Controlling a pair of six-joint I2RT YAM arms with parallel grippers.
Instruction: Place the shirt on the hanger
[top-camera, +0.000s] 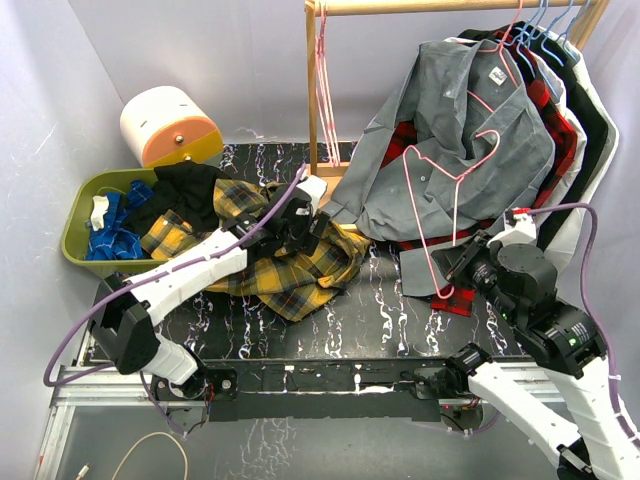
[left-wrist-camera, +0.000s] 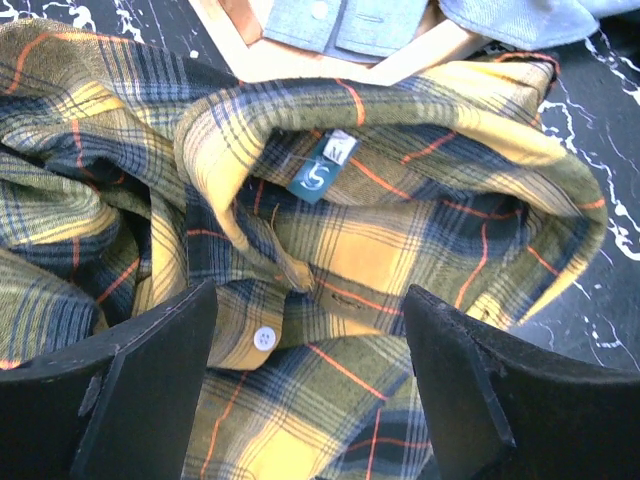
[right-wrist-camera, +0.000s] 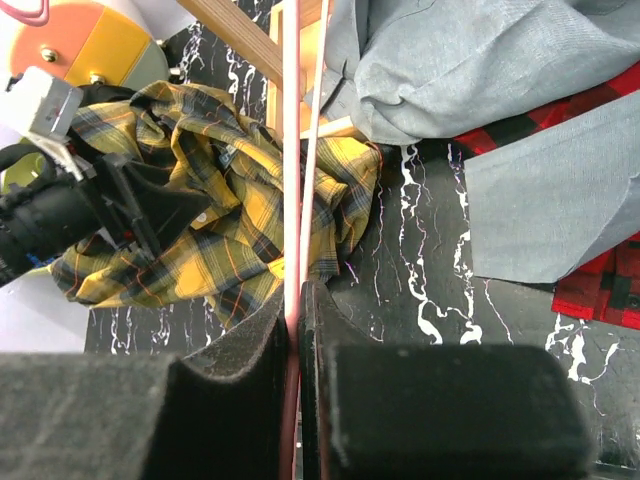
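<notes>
The left end effector (left-wrist-camera: 310, 330) hangs open directly above the shirt (left-wrist-camera: 400, 250), which lies crumpled left of centre on the desk (top-camera: 400, 320) with its collar uppermost. The right end effector (right-wrist-camera: 298, 300) pinches the hanger (right-wrist-camera: 291, 150), whose long axis runs toward the rack. The rack post (top-camera: 312, 100) and the grey shirt (top-camera: 450, 130) crowd behind.
</notes>
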